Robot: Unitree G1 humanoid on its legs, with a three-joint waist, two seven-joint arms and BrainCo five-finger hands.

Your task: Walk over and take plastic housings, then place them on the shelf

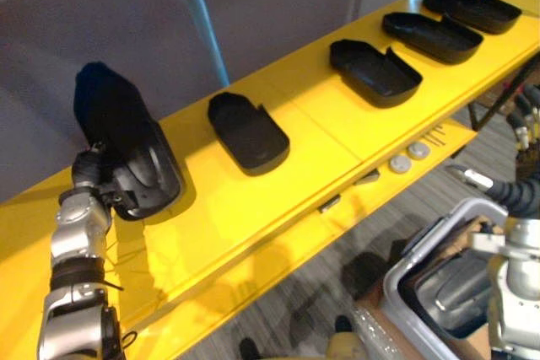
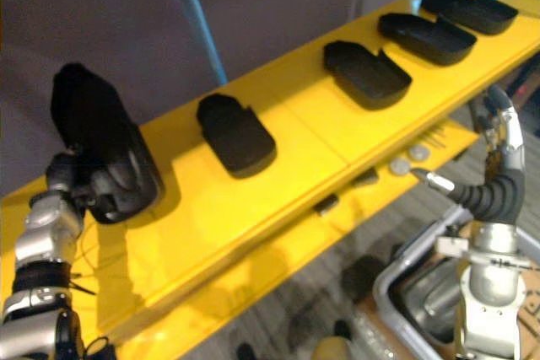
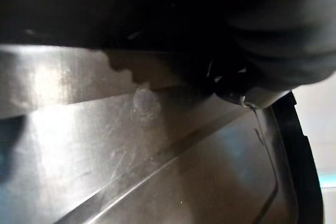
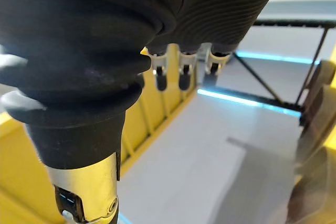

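Step in hand, as I read it: placing, at the far left end of the shelf (image 1: 278,200). Left robot hand (image 2: 110,181) is clenched on a black housing (image 1: 118,124), fingers curled into its hollow side, wrist below and behind it. The housing stands steeply tilted, upper end toward the grey wall, lower end at the yellow deck; contact with the deck cannot be told, though its shadow lies tight under it. The left wrist view gives the housing's inner wall very close, so the grasp looks deep. Next move, my judgement: tip it down flat, hollow up like its neighbours, then loosen the fingers and draw the hand out clear of the rim. Risk: a fingertip catching on the lip and dragging it. Rightward, four already lie flat in a row, each apart from the next: second housing (image 1: 249,132) near the held one, third housing (image 1: 375,72), fourth housing (image 1: 432,35), fifth housing (image 1: 472,10) at the far end. Two pale discs (image 1: 409,158) sit on the shelf's lower front ledge. Right robot hand (image 2: 504,128) hangs off the shelf's front edge, fingers relaxed, grasping nothing. Below it a grey bin (image 1: 398,282) on the floor holds more dark parts, probably the remaining stock.
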